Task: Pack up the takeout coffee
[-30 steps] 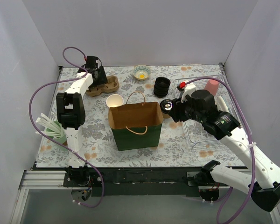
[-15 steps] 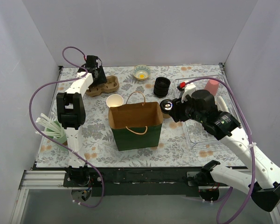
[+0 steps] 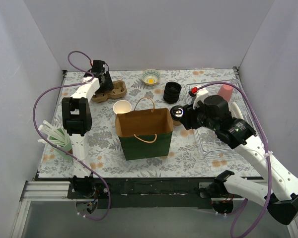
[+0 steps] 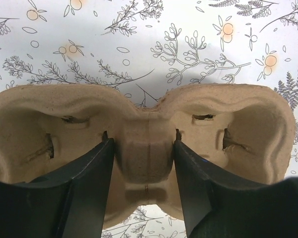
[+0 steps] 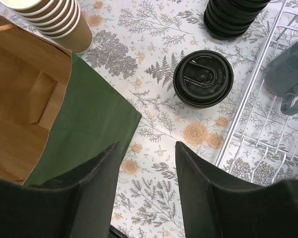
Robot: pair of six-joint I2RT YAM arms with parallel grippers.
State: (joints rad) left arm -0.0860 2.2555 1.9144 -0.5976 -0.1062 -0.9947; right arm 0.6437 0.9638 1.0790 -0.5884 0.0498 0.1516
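Floral table (image 5: 154,124), takeout coffee (image 5: 203,78) ahead of released right pincer (image 5: 148,146), left pincer (image 4: 143,141) grasping carrier (image 4: 248,129)

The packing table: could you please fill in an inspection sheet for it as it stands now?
Surface: floral table cover, flat.
Job's things: lidded takeout coffee upright beside the open paper bag, not packed.
Clutter: cup stack, lid stack, bowl, wire rack.
Grippers: left gripper shut on the cup carrier at its centre ridge; right gripper open, empty, near the coffee.
Cables: purple cables looping along both arms.
Surroundings: plain white walls.
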